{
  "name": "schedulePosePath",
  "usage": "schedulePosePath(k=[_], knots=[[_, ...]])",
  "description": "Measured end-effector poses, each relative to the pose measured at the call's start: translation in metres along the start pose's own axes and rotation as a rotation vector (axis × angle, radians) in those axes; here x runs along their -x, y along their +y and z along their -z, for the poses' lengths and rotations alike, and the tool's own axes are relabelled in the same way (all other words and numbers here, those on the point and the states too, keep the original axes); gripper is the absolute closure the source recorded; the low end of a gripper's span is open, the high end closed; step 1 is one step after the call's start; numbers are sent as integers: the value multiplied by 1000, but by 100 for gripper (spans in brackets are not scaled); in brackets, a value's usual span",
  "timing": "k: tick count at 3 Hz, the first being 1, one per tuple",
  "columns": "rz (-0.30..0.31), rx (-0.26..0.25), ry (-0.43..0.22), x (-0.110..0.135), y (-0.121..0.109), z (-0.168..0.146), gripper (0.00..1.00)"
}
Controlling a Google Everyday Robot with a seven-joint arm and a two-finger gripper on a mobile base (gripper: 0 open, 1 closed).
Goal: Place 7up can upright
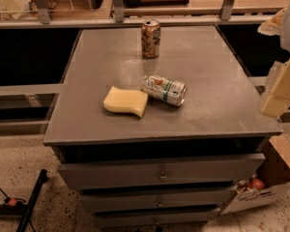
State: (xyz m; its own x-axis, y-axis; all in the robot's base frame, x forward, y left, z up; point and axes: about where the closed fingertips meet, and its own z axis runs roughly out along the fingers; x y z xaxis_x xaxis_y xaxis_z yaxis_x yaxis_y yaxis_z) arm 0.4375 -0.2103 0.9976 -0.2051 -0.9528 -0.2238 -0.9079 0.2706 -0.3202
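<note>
"7up can (163, 90): where was it found, and in what attitude?"

"It lay on its side near the middle of the grey worktop (212, 57), not upright. Its long axis ran across the view at a slight diagonal, from the far left down to the near right. One round end faced the near-right corner. I could not tell whether that end was the top or the base."

"Neighbours?"

"A yellow sponge (125, 101) lay just beside its left end; whether the two touched could not be settled. An orange-brown patterned can (151, 38) stood upright at the far edge, well apart from it."

"And the gripper?"

"The gripper (279, 92) was at the right edge of the view, out past the worktop's right side and well apart from the can. It carried nothing that I could see. It was set wide."

"So the governing relation?"

"The can lay to the left of the gripper as viewed, with its near-right end the closer one. In my judgement the single arm would have to travel leftward over the worktop. It would then take the can across its narrow body, square to that diagonal axis, and turn it a quarter to stand it. The sponge crowded the left end, so the right half appeared the freer place to grasp."
</note>
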Motion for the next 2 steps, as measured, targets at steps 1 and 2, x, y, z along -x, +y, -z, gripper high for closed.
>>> schedulePosePath(k=[1, 2], knots=[[0, 0, 0, 0, 0, 0, 0], [29, 2, 7, 13, -6, -7, 0]])
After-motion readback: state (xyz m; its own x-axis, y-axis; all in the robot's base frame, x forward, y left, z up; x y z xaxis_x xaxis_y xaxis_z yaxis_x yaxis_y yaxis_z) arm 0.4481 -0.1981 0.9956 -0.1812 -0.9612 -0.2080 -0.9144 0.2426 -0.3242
